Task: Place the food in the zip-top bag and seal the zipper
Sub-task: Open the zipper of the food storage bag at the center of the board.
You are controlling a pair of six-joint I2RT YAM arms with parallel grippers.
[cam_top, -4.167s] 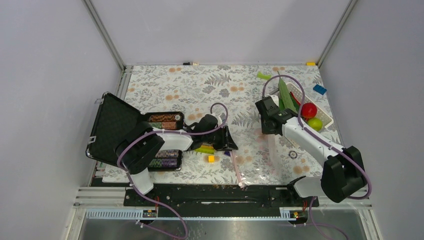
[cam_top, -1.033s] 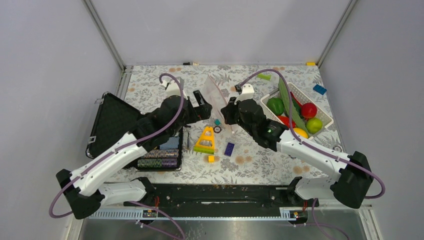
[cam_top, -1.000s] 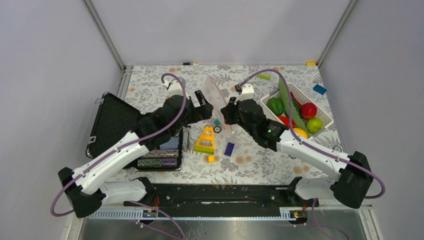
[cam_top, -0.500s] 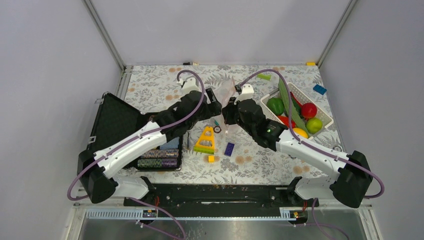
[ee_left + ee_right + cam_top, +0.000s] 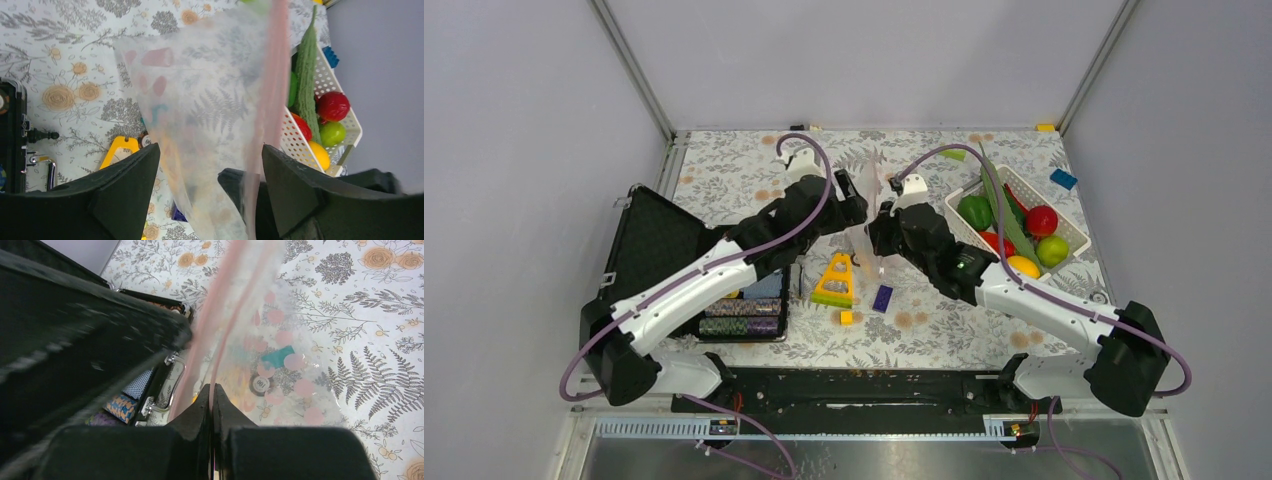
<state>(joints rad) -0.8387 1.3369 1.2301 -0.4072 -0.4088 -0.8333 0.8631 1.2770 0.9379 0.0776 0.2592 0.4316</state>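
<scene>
The clear zip-top bag [image 5: 874, 188] hangs in the air between my two grippers, above the table's middle. My right gripper [image 5: 212, 387] is shut on its pinkish-red zipper strip [image 5: 220, 315]; in the top view it [image 5: 879, 228] is just right of the bag. My left gripper [image 5: 210, 150] is open, its fingers either side of the hanging bag [image 5: 210, 100] and apart from it; the top view shows it [image 5: 852, 205] left of the bag. The food lies in a white basket [image 5: 1076, 232]: cucumber [image 5: 999, 195], red fruit [image 5: 1041, 220], green fruit [image 5: 1054, 249], yellow fruit [image 5: 1024, 265].
An open black case [image 5: 659, 255] with poker chips lies at the left. A yellow triangular toy [image 5: 835, 280], a blue brick [image 5: 883, 297] and a small yellow cube [image 5: 846, 317] lie under the bag. A blue brick [image 5: 1063, 179] and a green brick [image 5: 954, 154] lie beside the basket.
The bag was lifted off the front of the table by my right gripper. In the last second my left gripper moved right until its open fingers straddle the bag.
</scene>
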